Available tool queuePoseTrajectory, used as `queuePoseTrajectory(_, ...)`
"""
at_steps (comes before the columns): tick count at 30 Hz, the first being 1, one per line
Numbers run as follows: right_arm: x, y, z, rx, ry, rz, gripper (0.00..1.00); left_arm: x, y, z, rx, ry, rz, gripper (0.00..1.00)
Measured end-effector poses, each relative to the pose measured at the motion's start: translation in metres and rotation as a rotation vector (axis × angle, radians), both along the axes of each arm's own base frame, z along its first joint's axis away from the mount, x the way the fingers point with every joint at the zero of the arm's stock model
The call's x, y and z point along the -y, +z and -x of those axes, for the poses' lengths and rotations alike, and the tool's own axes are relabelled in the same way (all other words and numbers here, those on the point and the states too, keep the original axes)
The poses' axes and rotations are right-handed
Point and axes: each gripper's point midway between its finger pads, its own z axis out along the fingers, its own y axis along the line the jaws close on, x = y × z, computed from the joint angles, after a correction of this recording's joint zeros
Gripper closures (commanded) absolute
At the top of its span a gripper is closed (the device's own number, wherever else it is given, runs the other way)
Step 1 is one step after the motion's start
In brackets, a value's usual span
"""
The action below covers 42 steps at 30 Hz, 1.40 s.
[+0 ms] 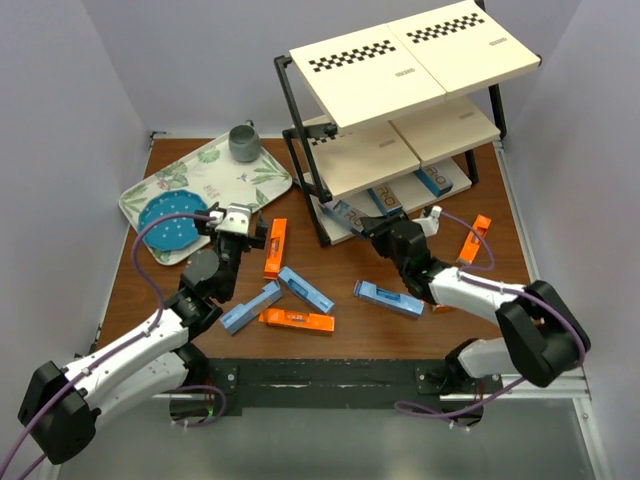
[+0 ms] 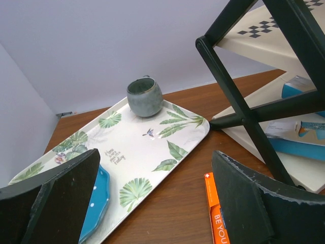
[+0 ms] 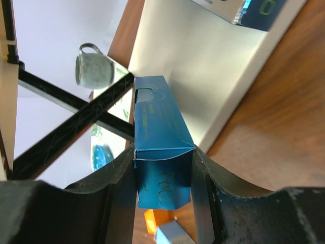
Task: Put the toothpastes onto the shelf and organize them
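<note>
Right gripper (image 3: 163,152) clenched on blue carton (image 3: 157,122), end-on toward shelf (image 3: 203,66) bottom board, likely for sliding in | left gripper (image 2: 157,203) spread, empty, near orange carton (image 2: 217,218)

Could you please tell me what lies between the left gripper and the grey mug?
Only a bare stretch of the leaf-patterned tray separates the left gripper from the grey mug; the left wrist view shows it.

The brown wooden table (image 1: 355,335) carries the shelf (image 1: 380,85), a leaf-patterned tray (image 1: 215,180) and loose orange and blue toothpastes (image 1: 296,320).
</note>
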Motion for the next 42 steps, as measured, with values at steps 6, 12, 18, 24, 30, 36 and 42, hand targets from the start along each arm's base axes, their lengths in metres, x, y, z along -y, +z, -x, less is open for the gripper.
queuePoseTrajectory(6,-0.015,-0.004,-0.016,0.007,-0.037,-0.011,0.73,0.000,-0.002,-0.001,-0.006,0.003,-0.004,0.04)
queuePoseTrajectory(12,-0.035,-0.012,-0.017,0.013,-0.038,-0.051,0.46,0.000,-0.003,-0.001,-0.007,0.002,-0.005,0.04)
queuePoseTrajectory(18,-0.045,-0.027,-0.007,-0.024,0.013,-0.026,0.29,0.003,-0.003,-0.001,-0.007,-0.013,-0.009,0.04)
queuePoseTrajectory(24,-0.044,-0.049,0.008,-0.075,0.081,0.046,0.24,0.007,-0.003,-0.001,-0.006,-0.032,-0.011,0.04)
queuePoseTrajectory(30,-0.042,-0.062,0.020,-0.106,0.134,0.093,0.22,0.009,-0.003,-0.001,-0.005,-0.043,-0.012,0.04)
queuePoseTrajectory(36,-0.040,-0.064,0.031,-0.106,0.248,0.250,0.13,0.009,-0.003,-0.001,-0.006,-0.047,-0.013,0.04)
queuePoseTrajectory(42,-0.028,-0.032,0.036,0.011,0.356,0.460,0.11,0.010,-0.003,-0.001,-0.007,-0.049,-0.015,0.04)
